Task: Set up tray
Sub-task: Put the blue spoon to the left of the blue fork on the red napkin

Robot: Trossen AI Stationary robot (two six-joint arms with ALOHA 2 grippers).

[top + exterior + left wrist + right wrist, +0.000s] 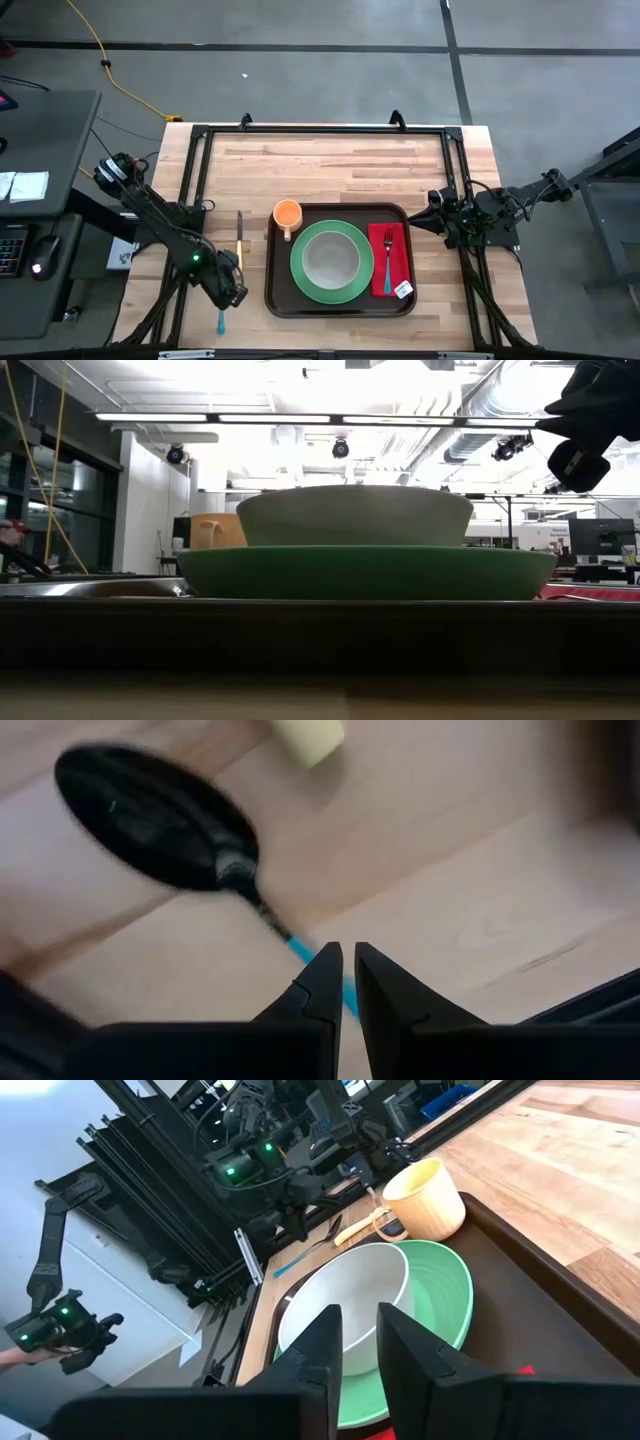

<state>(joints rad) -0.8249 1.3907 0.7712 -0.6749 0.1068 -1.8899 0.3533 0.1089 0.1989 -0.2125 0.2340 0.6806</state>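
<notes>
One tray [340, 306] lies on the wooden table [340, 165], between the two pincers, holding one green plate [300, 270], one bowl [331, 260], one cup [287, 213], one napkin [398, 262] and one fork [387, 256]. Left pincer [342, 960] slightly parted above one blue-handled spoon [165, 820] beside the tray; right pincer [352, 1330] slightly parted, empty. Concrete floor surrounds the table.

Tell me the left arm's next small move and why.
Probably line up over the spoon's handle to grasp it. The left end effector looks slightly open just above the spoon's blue handle, and the tray already holds the plate, bowl, cup, napkin and fork, but no spoon.
</notes>
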